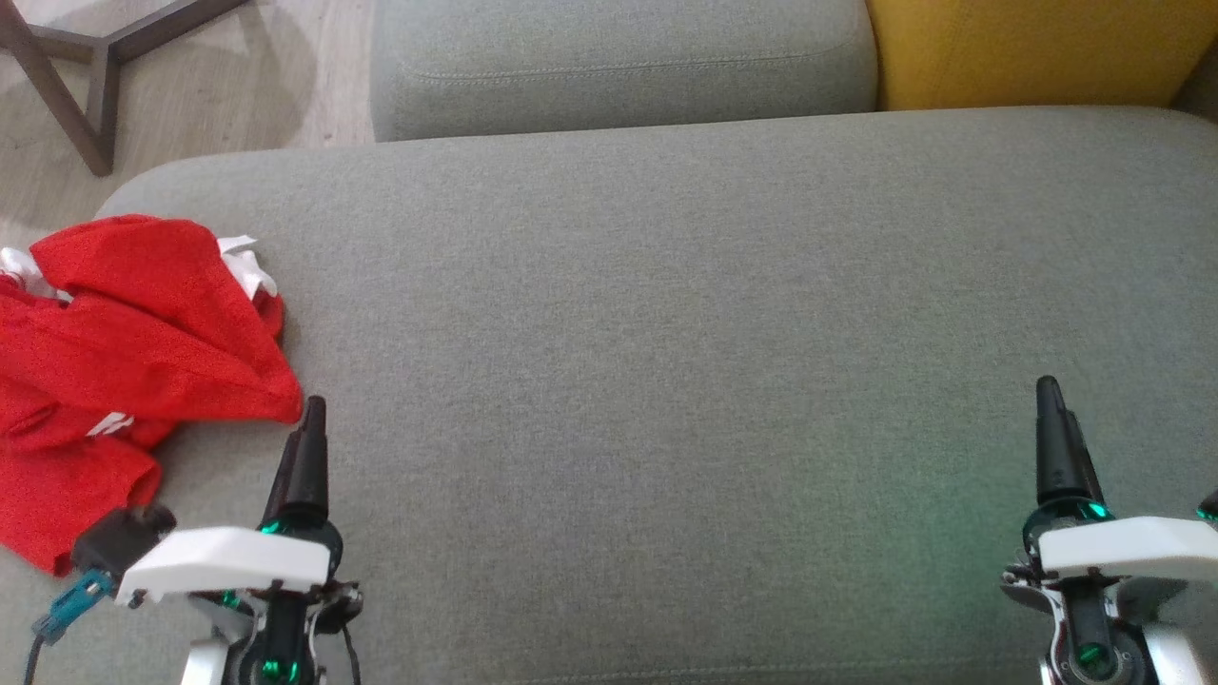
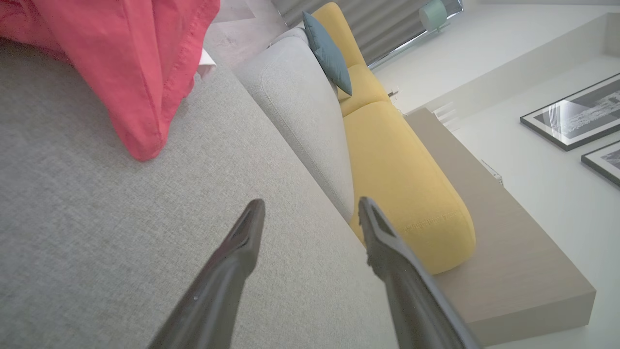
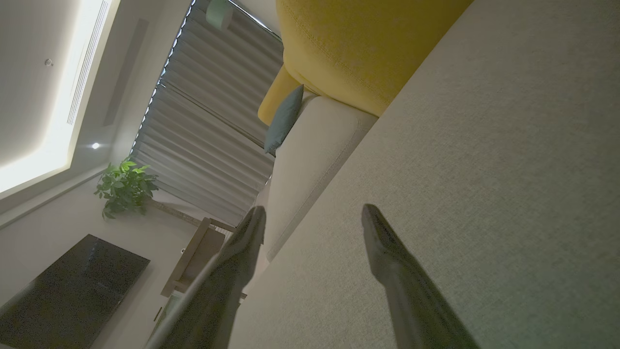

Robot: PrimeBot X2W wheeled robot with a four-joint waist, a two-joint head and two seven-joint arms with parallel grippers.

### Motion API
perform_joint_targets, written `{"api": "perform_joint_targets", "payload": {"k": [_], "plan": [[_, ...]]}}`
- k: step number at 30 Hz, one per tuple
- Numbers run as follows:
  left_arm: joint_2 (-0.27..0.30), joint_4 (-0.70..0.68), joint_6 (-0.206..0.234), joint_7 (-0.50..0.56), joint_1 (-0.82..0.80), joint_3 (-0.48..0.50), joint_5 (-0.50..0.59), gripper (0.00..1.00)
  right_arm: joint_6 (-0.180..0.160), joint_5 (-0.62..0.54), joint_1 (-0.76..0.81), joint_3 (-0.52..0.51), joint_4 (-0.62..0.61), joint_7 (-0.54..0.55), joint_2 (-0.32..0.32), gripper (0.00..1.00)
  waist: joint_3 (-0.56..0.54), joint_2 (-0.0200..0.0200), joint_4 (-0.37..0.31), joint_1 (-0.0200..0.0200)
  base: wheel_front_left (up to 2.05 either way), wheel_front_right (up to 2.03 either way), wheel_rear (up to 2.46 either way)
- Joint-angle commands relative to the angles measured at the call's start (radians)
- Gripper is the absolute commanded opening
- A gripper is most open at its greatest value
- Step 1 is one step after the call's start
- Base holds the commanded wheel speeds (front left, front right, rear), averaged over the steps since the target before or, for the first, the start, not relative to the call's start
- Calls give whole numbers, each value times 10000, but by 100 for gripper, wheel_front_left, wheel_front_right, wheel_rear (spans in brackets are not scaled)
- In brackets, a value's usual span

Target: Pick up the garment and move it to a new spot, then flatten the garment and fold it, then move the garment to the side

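The garment (image 1: 124, 362), red with white patches, lies crumpled at the left end of the grey sofa seat (image 1: 666, 333). In the left wrist view its red hem (image 2: 135, 72) hangs into the top left. My left gripper (image 1: 312, 407) hovers just right of the garment's nearest corner, apart from it; its two fingers stand open (image 2: 310, 203) with nothing between them. Far across the seat, near the lower right, my right gripper (image 1: 1049, 388) is open too (image 3: 314, 209), over bare grey fabric.
A grey back cushion (image 1: 618, 67) and a yellow cushion (image 1: 1037, 48) line the far side of the seat. A dark wooden table leg (image 1: 67, 86) stands on the pale floor at the upper left. A blue pillow (image 2: 327, 51) leans on the sofa further along.
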Motion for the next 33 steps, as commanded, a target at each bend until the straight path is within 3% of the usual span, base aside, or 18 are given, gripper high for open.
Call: {"api": "perform_joint_targets", "payload": {"k": [1, 33], "plan": [[116, -401, 59, -101, -616, 45, 271, 100, 32, -293, -293, 143, -440, -97, -190, 100, -3, -1, -2, 0, 0, 0, 0], [144, -592, 446, -1037, -616, -621, 4523, 100, 52, -4576, -37, 731, -1123, -587, -231, 100, -4, -1, -53, 0, 0, 0, 0]]}}
